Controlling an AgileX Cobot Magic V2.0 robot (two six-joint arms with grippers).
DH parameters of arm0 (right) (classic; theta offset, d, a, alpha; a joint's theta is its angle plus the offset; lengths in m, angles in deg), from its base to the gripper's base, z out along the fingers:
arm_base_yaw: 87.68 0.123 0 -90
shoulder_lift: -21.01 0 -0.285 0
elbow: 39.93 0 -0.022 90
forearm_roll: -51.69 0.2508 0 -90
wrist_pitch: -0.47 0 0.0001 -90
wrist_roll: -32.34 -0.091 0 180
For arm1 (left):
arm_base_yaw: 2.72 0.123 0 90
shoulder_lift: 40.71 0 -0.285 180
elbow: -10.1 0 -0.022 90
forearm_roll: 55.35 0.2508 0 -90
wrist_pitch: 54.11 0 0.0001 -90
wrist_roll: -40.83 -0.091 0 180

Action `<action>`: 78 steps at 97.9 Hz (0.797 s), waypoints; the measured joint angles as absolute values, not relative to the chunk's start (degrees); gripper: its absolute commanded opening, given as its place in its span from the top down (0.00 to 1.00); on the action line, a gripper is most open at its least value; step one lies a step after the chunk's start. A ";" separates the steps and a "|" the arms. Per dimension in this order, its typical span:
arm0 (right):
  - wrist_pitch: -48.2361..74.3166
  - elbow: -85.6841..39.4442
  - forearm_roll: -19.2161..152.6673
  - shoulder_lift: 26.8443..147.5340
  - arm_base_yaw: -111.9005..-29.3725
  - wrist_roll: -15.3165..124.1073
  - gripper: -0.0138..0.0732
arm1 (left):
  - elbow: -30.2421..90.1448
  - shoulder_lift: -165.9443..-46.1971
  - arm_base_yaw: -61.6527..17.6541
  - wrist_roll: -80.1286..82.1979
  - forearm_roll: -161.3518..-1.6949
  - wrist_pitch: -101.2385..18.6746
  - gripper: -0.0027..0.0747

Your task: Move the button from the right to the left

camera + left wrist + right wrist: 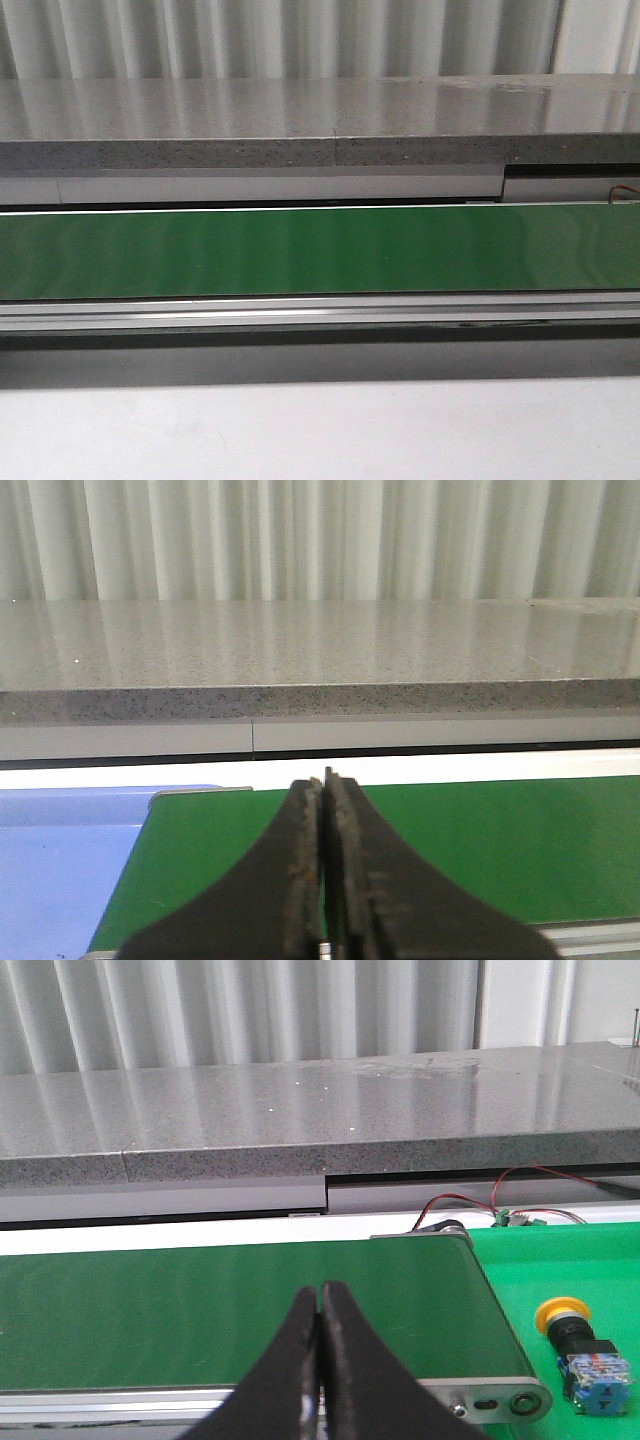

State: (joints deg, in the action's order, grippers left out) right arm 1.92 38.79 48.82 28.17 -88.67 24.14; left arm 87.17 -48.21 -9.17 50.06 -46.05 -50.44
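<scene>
The button [582, 1345] shows only in the right wrist view: yellow cap, dark collar, blue-and-clear body, lying on its side on a bright green mat [580, 1260] just past the belt's right end. My right gripper [320, 1290] is shut and empty over the green belt [200, 1300], well left of the button. My left gripper [325, 780] is shut and empty over the belt's left end [480, 840]. The front view shows the belt [320, 250] bare, with no gripper and no button.
A blue surface [60, 860] lies beyond the belt's left end. A grey speckled stone ledge [300, 120] runs behind the belt. Red and black wires [520, 1195] sit behind the belt's right end roller [500, 1400]. A pale table [320, 430] is in front.
</scene>
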 measured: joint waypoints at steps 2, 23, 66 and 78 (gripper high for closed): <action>1.92 38.79 48.82 28.17 -88.67 24.14 0.92 | 87.17 -48.21 -9.17 50.06 -46.05 -50.44 0.99; 1.92 38.79 48.82 28.17 -88.67 24.14 0.92 | 87.17 -48.21 -9.17 50.06 -46.05 -50.44 0.99; 1.77 38.79 48.82 28.17 -88.67 24.14 0.92 | 87.17 -48.21 -9.17 50.06 -46.05 -50.44 0.99; -0.89 38.79 48.82 28.17 -88.67 24.14 0.92 | 87.17 -48.21 -9.17 50.06 -46.05 -50.44 0.99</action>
State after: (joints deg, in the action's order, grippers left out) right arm -0.89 38.79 48.82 28.17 -88.67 24.14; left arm 87.17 -48.21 -9.17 50.06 -46.05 -50.44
